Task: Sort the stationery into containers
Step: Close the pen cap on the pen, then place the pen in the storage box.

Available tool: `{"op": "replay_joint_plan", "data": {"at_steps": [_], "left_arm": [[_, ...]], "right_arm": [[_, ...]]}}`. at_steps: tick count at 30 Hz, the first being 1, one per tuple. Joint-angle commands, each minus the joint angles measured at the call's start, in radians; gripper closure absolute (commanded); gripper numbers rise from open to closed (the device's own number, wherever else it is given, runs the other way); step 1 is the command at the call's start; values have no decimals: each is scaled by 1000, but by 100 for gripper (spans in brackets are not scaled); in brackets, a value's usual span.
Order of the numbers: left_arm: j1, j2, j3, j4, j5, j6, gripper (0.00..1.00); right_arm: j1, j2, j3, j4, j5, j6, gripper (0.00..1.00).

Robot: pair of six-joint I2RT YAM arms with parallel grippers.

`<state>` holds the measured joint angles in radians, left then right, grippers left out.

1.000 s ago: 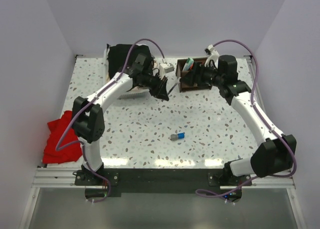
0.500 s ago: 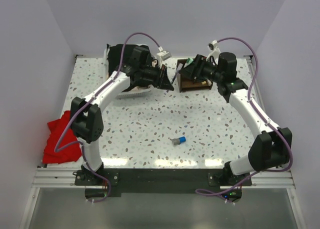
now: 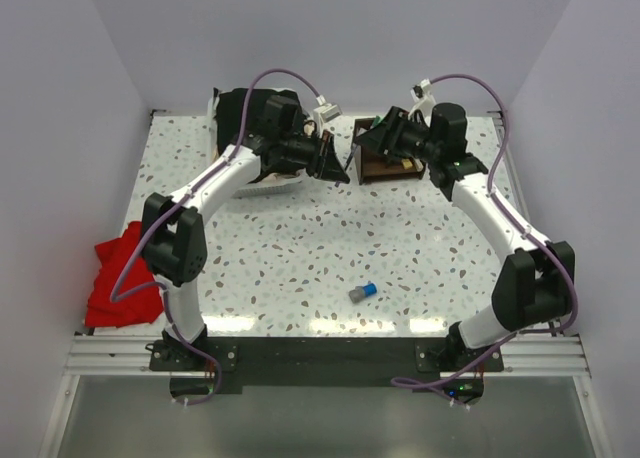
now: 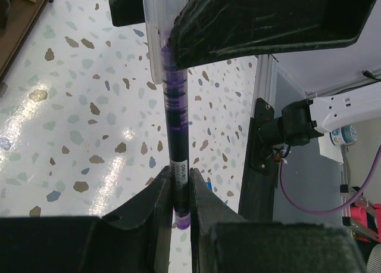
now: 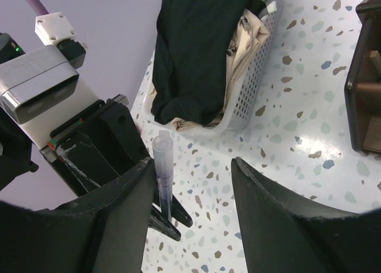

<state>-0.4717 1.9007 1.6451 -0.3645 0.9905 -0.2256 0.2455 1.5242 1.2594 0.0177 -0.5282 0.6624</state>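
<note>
One pen (image 4: 176, 124) (top end cropped) clamped in left jaws | right jaws apart, empty | organiser (image 3: 390, 170) half-covered

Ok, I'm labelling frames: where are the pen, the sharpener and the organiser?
pen (image 4: 176, 118): left wrist view, middle of the barrel.
sharpener (image 3: 362, 292): top view, its body.
organiser (image 3: 385, 174): top view, near wall.

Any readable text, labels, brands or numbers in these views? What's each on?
On the pen held in the left end effector: small print on the barrel near the fingertips, too blurred to read with confidence.
On the round blue-and-white item at the right of the left wrist view: any marking is too small to read.
Nothing else legible in any view.
</note>
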Motion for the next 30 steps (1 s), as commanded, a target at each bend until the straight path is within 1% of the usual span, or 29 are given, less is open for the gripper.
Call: {"op": "replay_joint_plan", "data": {"at_steps": [1, 2, 5, 6, 8, 9, 10, 11, 13, 14, 16, 17, 19, 20, 21, 23, 24, 25, 28, 29, 30], "left_arm": [[-4, -6, 1, 47, 48, -15, 100], [-5, -6, 1, 47, 53, -15, 100], [-5, 1, -1, 50, 53, -17, 100], [-5, 1, -1, 52, 56, -18, 100], [-5, 8, -1, 55, 56, -20, 100], [-5, 11, 2, 58, 56, -21, 100], [-5, 12, 2, 58, 51, -21, 100], [-5, 14, 5, 55, 40, -21, 99], [-5, 18, 12, 39, 5, -15, 91], [-5, 18, 15, 32, -9, -11, 80], [-5, 18, 27, -8, -67, 28, 67], [-5, 15, 33, -28, -94, 51, 59], [-2, 6, 50, -86, -168, 126, 52], [1, 1, 51, -105, -197, 150, 51], [2, -3, 51, -120, -226, 191, 49], [8, -25, 38, -155, -298, 221, 46], [11, -43, 30, -166, -326, 257, 45], [13, -55, 18, -181, -381, 272, 43], [18, -95, -31, -200, -476, 308, 41], [19, -107, -57, -202, -501, 318, 41], [19, -126, -70, -200, -524, 330, 41]], "right_arm": [[14, 17, 54, 79, -27, 16, 50], [17, 21, 58, 82, -32, 13, 52], [29, 30, 67, 100, -53, 11, 62], [35, 30, 72, 105, -58, 8, 68], [40, 34, 77, 116, -81, 3, 76], [44, 34, 81, 117, -87, -6, 85], [47, 34, 83, 119, -99, -12, 89], [48, 34, 86, 120, -107, -17, 100], [46, 30, 86, 108, -108, -40, 100], [46, 28, 84, 103, -111, -50, 100], [46, 25, 80, 97, -121, -92, 100], [41, 24, 83, 96, -134, -113, 100], [40, 30, 106, 42, -135, -220, 100], [37, 43, 133, 25, -135, -259, 100], [37, 51, 149, -2, -130, -333, 100], [35, 77, 191, -15, -113, -423, 100], [34, 86, 205, -40, -104, -449, 100], [35, 99, 219, -47, -89, -472, 100], [34, 146, 288, -77, -44, -566, 100], [34, 157, 300, -87, -32, -619, 100], [34, 184, 311, -97, 12, -644, 100]]}}
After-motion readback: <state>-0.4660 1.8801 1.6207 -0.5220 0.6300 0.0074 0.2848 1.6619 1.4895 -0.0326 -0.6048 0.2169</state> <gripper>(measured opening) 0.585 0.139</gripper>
